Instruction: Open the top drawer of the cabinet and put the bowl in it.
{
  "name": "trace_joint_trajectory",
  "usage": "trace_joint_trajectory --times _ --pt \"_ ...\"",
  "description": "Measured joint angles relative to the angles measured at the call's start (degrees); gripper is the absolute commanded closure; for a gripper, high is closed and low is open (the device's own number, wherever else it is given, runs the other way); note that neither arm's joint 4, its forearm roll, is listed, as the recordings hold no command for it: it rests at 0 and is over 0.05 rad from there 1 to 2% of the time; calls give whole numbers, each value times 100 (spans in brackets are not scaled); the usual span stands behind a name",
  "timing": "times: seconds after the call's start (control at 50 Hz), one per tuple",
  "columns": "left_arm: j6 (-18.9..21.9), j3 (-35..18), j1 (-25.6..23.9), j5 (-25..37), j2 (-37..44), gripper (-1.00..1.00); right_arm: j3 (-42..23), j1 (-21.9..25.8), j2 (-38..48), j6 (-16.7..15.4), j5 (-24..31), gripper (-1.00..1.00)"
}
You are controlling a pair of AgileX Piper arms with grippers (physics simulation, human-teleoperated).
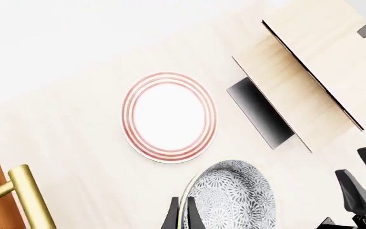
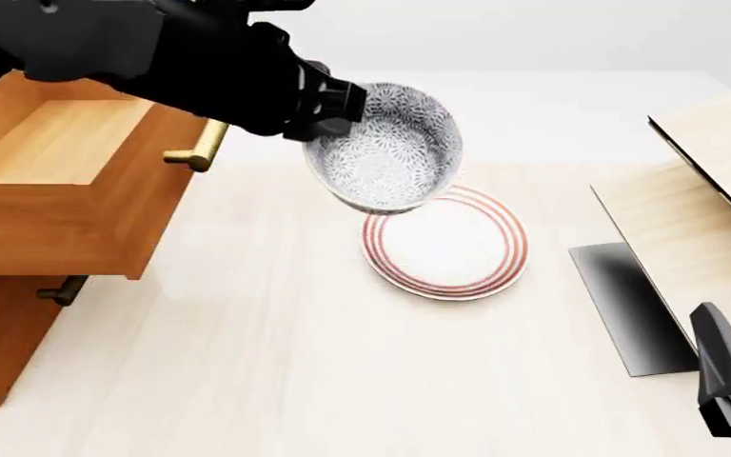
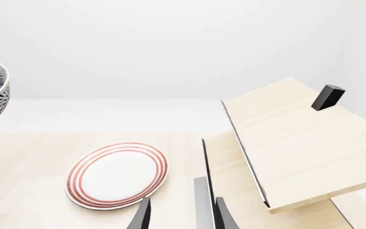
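While bowl [image 2: 386,148] hangs tilted above plate [image 2: 444,242], left end effector [image 2: 335,107] pinching its rim, top drawer [image 2: 54,183] stands open beside it. Carry leftward, clear brass handle [image 2: 197,146], level bowl, lower inside before releasing. Right end effector [image 3: 181,213] idle, parted, over counter [image 2: 277,362].

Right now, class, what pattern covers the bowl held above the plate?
The bowl carries dense dark grey-blue floral speckling on white, clearest in the front view.

We list: top drawer [image 2: 49,205], satin orange-brown wood; its handle [image 2: 198,146], polished brass; bowl [image 2: 388,152], glossy glazed ceramic; plate [image 2: 445,244], the same; table [image 2: 277,362], pale matt wood.
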Motion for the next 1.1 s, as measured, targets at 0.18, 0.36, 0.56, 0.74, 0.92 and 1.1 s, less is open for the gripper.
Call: trace_joint_trajectory --times 0.18,0.36,0.56,0.74,0.92,1.1 --pt "88 -477 187 357 89 100 0 0 0 0 0 -100" --pt "196 -1002 381 717 187 100 0 0 0 0 0 -100" --pt "303 -1663 592 1066 422 100 0 0 0 0 0 -100" --pt "332 -2179 814 1332 603 100 0 0 0 0 0 -100" --pt "331 -2533 1060 1489 713 100 0 0 0 0 0 -100" --pt "362 -2862 1299 1646 794 100 0 0 0 0 0 -100"
